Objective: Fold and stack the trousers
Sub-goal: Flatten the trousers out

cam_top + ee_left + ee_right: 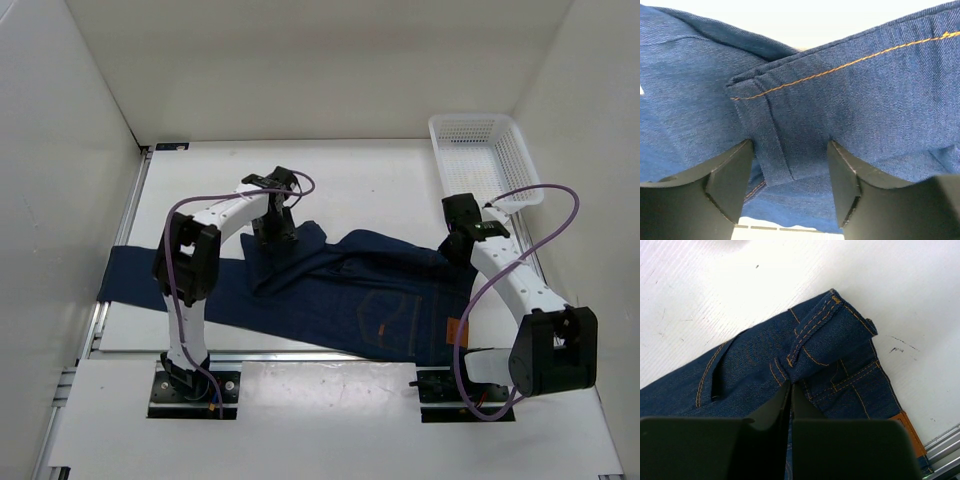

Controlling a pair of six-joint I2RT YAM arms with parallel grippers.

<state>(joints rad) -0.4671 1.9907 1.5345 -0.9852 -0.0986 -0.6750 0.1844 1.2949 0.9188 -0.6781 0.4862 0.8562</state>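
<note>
The dark navy trousers [380, 300] lie across the table, one leg end reaching the left edge. The other leg's hem is pulled up toward the middle. My left gripper [272, 238] sits on that hem. In the left wrist view it [790, 150] is open, with the orange-stitched hem [770, 145] between its fingers. My right gripper [452, 248] is at the waistband's far corner. In the right wrist view it [791, 382] is shut on a lifted, rolled fold of the waistband [830, 335]. The tan patch [907, 425] lies to the right of it.
A white mesh basket [485, 160] stands at the back right, just beyond the right arm. White walls close in the table on three sides. A metal rail [320, 355] runs along the near edge.
</note>
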